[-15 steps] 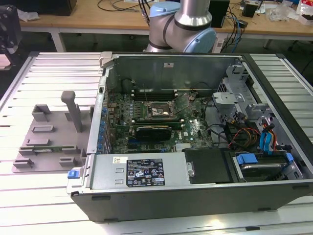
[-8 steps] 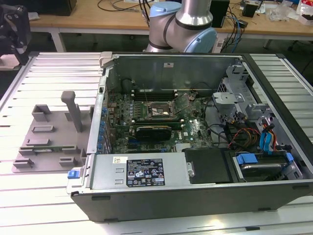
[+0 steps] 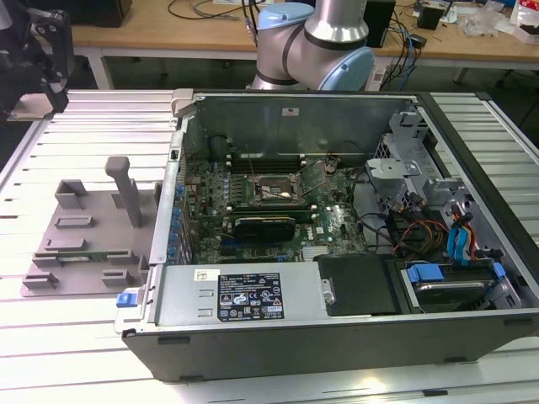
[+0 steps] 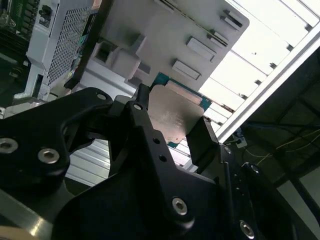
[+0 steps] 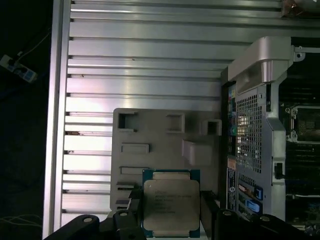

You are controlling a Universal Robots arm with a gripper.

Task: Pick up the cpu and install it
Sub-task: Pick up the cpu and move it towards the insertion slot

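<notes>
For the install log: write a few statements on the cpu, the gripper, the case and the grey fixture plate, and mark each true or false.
1. The gripper holds the cpu between its fingers. True.
2. The cpu sits in the motherboard socket. False: in the exterior view the socket is empty, and the cpu is in the gripper, above the grey fixture plate.
3. The computer case lies open with its motherboard exposed. True.
4. The grey fixture plate lies inside the case. False: it lies on the slatted table outside the case, at the exterior view's left.
</notes>
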